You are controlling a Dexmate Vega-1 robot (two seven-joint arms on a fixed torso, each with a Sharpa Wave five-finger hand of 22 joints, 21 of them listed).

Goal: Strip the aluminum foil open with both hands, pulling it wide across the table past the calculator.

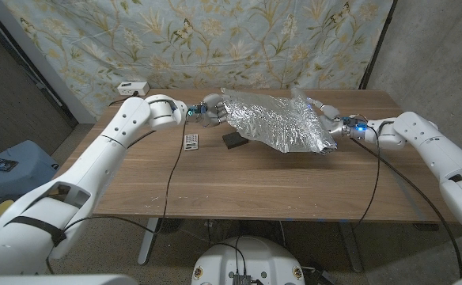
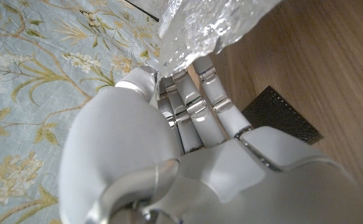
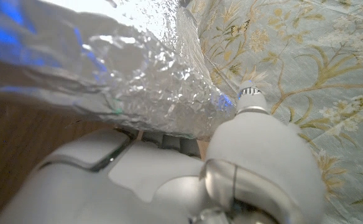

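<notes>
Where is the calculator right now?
In the head view the calculator lies on the table's left half, just below the left hand gripping the foil, left of a dark flat block.

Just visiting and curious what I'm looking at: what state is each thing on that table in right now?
aluminum foil: spread wide, crinkled, held up between both hands
left hand: grips one foil edge
right hand: grips the other edge
calculator: lying flat, untouched
black pad: lying partly under the foil
</notes>
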